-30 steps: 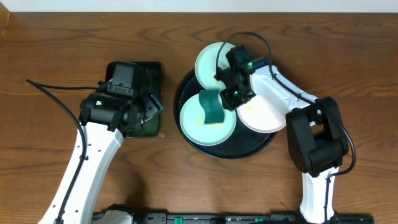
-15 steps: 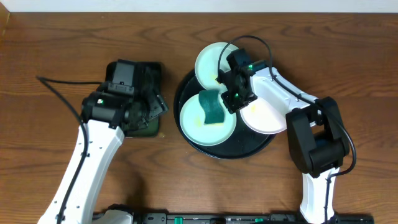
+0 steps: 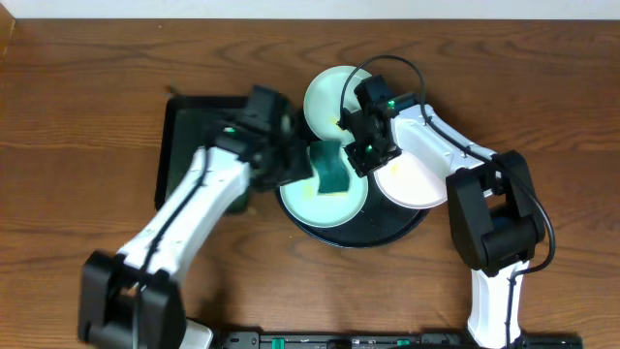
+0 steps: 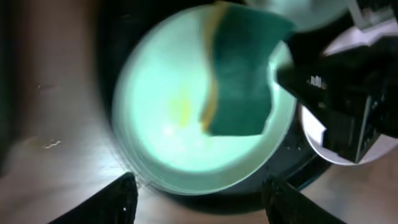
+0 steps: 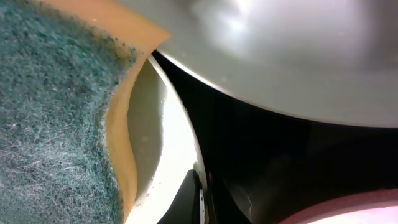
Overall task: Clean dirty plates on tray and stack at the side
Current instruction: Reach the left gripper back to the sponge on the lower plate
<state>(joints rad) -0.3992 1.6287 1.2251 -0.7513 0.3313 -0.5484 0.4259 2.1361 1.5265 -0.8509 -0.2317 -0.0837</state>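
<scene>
Arm of left gripper stretched diagonally across rectangular tray; fingers spread, empty, over left rim of mint plate inside round tray. Wrist view blurred. Sponge on plate, long axis near-to-far. Right gripper clenched beside sponge; grasp unclear. White plate partly hidden beneath its arm.

Teal sponge, rectangular black tray
</scene>
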